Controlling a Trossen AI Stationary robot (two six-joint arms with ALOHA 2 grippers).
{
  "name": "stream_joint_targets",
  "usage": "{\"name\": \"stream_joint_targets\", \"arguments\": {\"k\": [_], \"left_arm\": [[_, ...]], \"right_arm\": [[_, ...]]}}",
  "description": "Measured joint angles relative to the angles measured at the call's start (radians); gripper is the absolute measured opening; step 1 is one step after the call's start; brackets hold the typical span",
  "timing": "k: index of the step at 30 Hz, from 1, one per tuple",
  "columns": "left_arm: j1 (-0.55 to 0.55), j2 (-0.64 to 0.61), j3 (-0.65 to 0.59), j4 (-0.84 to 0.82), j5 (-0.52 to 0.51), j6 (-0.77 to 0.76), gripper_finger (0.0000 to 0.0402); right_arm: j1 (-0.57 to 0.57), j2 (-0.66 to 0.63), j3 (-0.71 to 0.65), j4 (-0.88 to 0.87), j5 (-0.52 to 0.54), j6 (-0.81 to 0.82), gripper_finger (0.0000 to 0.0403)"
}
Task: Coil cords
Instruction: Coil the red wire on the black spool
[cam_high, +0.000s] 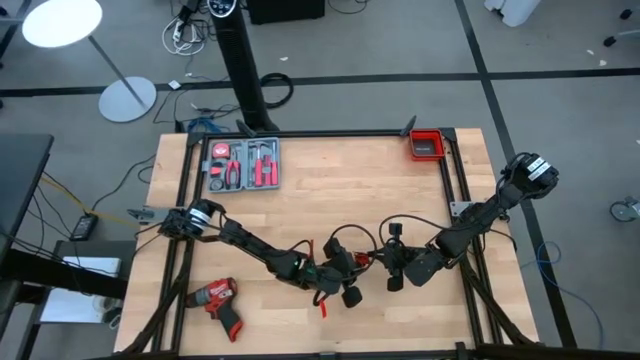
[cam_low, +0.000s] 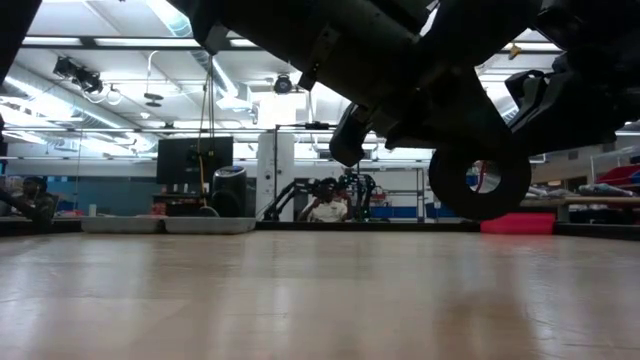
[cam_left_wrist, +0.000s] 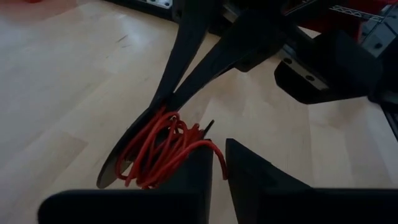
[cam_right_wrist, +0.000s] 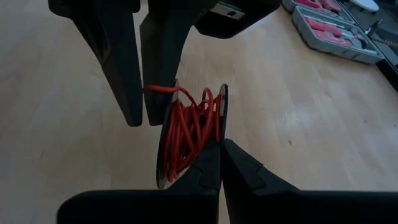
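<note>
Pinching the rim of a small flat spool (cam_right_wrist: 189, 140), the right gripper (cam_right_wrist: 221, 155) was closed down tight on one of its thin discs, in mid-air above the near middle of the wooden table (cam_high: 340, 185). Opposite it, the left gripper (cam_right_wrist: 140, 109) had its two fingers only a narrow slit apart, with the free end of the red wire (cam_right_wrist: 186, 127) running into that slit; whether the fingers truly clamped the strand could not be told. From the left wrist the same bundle of red wire (cam_left_wrist: 165, 149) showed wound loosely between the discs, loops crossing untidily. The wire looked very light, thin and springy, likely to slip between hard fingers and to uncoil if tension dropped, so the sound place to take it seemed to be close to the spool, where the strand left the winding, while the spool itself was best held by its stiff rim. The black cable could not be made out with certainty among the arms in the overhead view. Farther off lay an open tool case (cam_high: 243, 165) at the far left, a red bin (cam_high: 425, 145) at the far right, and a drill (cam_high: 218, 300) near the front left.
</note>
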Motion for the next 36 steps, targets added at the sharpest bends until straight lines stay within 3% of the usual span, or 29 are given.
{"name": "stream_joint_targets", "arguments": {"k": [7,22,31,36], "left_arm": [[0.001,0.0,0.0,0.003,0.0,0.008,0.0007],[0.006,-0.009,0.003,0.033,-0.002,0.032,0.0001],[0.011,-0.01,0.154,-0.114,0.018,0.109,0.0],[0.011,-0.01,0.171,-0.115,0.035,0.109,0.0]], "right_arm": [[0.0,0.0,0.0,-0.01,0.0,0.001,0.0002],[-0.007,0.0,0.001,-0.092,-0.024,0.016,0.0001],[-0.019,0.0,0.002,-0.098,-0.021,0.029,0.0001],[-0.02,0.0,0.001,-0.094,-0.019,0.039,0.0]]}}
